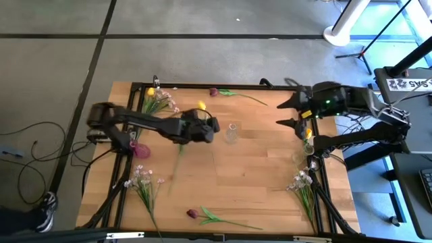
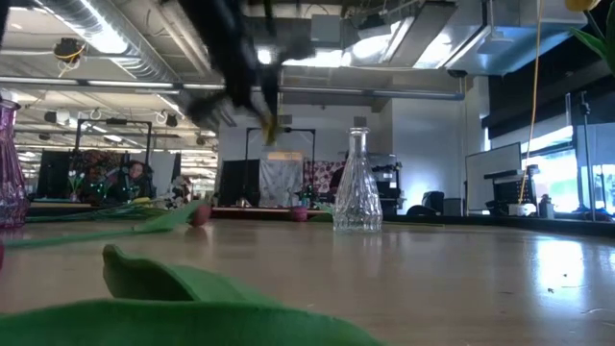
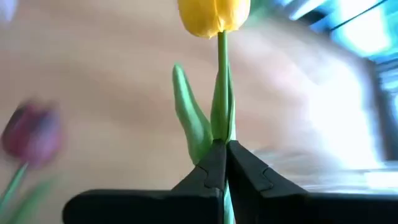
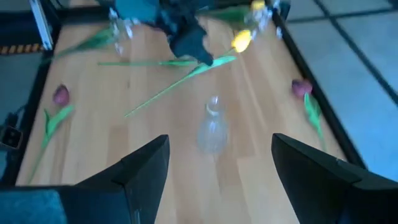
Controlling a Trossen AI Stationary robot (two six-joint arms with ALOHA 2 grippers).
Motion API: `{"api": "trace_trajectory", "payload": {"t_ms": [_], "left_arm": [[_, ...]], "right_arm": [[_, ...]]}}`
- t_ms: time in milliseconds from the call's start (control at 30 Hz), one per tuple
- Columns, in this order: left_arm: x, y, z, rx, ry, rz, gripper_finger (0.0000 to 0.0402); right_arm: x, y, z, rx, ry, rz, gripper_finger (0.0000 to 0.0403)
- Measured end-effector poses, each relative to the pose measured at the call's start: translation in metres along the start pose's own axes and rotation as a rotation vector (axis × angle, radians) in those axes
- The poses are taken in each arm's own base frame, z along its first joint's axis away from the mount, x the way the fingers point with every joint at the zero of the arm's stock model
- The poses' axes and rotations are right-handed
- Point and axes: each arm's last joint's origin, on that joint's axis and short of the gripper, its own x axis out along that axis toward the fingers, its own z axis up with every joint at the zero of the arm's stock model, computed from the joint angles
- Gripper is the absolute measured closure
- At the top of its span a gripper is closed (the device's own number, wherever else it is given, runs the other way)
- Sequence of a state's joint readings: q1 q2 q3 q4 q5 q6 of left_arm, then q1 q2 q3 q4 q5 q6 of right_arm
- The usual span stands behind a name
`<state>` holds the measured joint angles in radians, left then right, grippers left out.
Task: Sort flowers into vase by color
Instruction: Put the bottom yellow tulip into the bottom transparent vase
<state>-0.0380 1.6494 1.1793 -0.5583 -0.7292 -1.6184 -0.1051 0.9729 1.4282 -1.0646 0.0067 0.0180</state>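
My left gripper (image 1: 199, 121) is shut on a yellow tulip (image 1: 201, 105) over the table's middle, left of a clear glass vase (image 1: 231, 133). The tulip's head (image 3: 213, 15) shows beyond the shut fingers in the left wrist view. My right gripper (image 1: 289, 114) is open and empty at the table's right, facing the clear vase (image 4: 211, 127). A pink vase (image 1: 140, 148) stands at the left. Maroon tulips (image 1: 213, 92) (image 1: 192, 214) and white-pink sprigs (image 1: 158, 101) (image 1: 142, 179) (image 1: 302, 181) lie on the table. My left gripper pinches the yellow tulip's green stem (image 3: 222, 140) between its two fingers, just below the leaves and well below the head. The fingers lie across the stem. The long lower stem (image 4: 161, 93) slants away behind the gripper; whether its end touches the table I cannot tell.
Another yellow flower (image 1: 308, 133) stands by a vase near the right arm. A green leaf (image 2: 192, 298) lies close in front of the low camera. A maroon tulip lies between the clear vase and the table's near edge.
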Motion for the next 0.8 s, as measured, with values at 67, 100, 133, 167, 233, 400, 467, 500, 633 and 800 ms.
{"api": "trace_trajectory", "payload": {"t_ms": [67,100,133,167,233,400,467,500,633,800], "left_arm": [[-0.025,-0.011,0.015,0.038,-0.083,-0.124,0.04],[-0.038,-0.017,0.022,0.067,-0.118,-0.189,0.04],[-0.05,-0.023,0.028,0.101,-0.15,-0.252,0.04],[-0.062,-0.028,0.034,0.129,-0.175,-0.317,0.0401],[-0.083,-0.039,0.043,0.205,-0.219,-0.439,0.0401],[-0.122,-0.061,0.058,0.303,-0.284,-0.782,0.0401],[-0.133,-0.067,0.06,0.316,-0.301,-0.909,0.0401],[-0.137,-0.069,0.06,0.328,-0.308,-0.961,0.0401],[-0.145,-0.071,0.059,0.392,-0.319,-1.071,0.0401],[-0.144,-0.073,0.056,0.484,-0.289,-1.174,0.0401]], "right_arm": [[-0.006,0.0,0.008,-0.004,-0.072,0.001,0.0123],[-0.009,0.0,0.012,-0.008,-0.105,0.002,0.0123],[-0.01,0.0,0.016,-0.014,-0.138,0.009,0.0123],[-0.011,0.001,0.02,-0.019,-0.18,0.022,0.0123],[-0.012,0.002,0.029,-0.025,-0.27,0.053,0.0123],[-0.004,0.004,0.049,0.008,-0.416,0.132,0.0123],[0.001,0.006,0.058,0.023,-0.463,0.186,0.0123],[0.004,0.007,0.062,0.028,-0.485,0.211,0.0123],[0.021,0.009,0.077,0.065,-0.551,0.284,0.0123],[0.054,0.011,0.09,0.178,-0.538,0.38,0.0123]]}}
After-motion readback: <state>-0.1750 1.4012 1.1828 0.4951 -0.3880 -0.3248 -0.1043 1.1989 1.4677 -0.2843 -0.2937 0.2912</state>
